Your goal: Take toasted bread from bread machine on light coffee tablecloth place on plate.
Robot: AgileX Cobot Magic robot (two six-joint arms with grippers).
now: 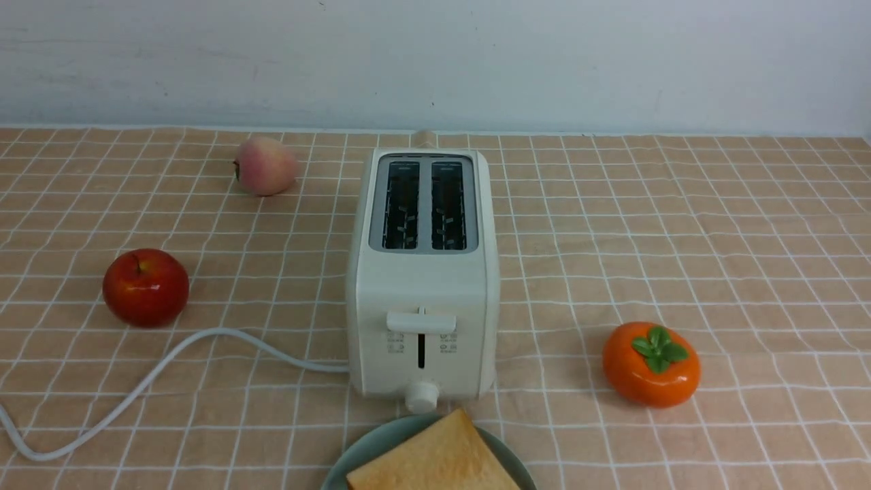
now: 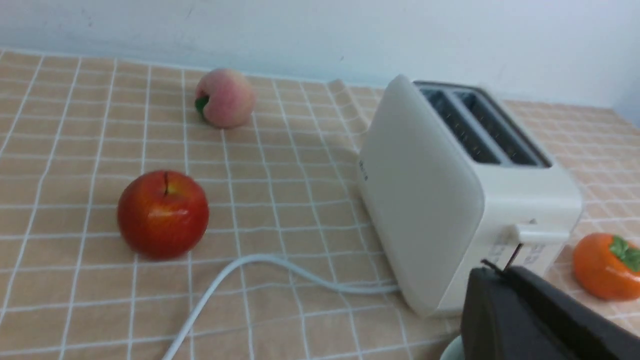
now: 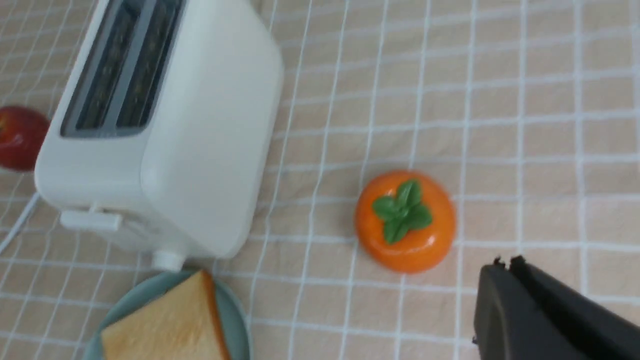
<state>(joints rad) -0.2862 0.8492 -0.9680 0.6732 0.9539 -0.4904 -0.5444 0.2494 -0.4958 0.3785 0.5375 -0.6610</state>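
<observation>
The cream-white bread machine stands mid-table on the light coffee tablecloth, both slots showing only dark wire racks. Toasted bread lies on the pale mint-green plate just in front of the machine's knob. The same bread and plate show in the right wrist view. My left gripper is shut and empty, high above the table, well short of the machine. My right gripper is shut and empty over bare cloth, high up and well short of the orange persimmon. Neither arm shows in the front view.
A red apple and a pink peach lie left of the machine. An orange persimmon sits to its right. The white power cord curves from the machine toward the front left edge.
</observation>
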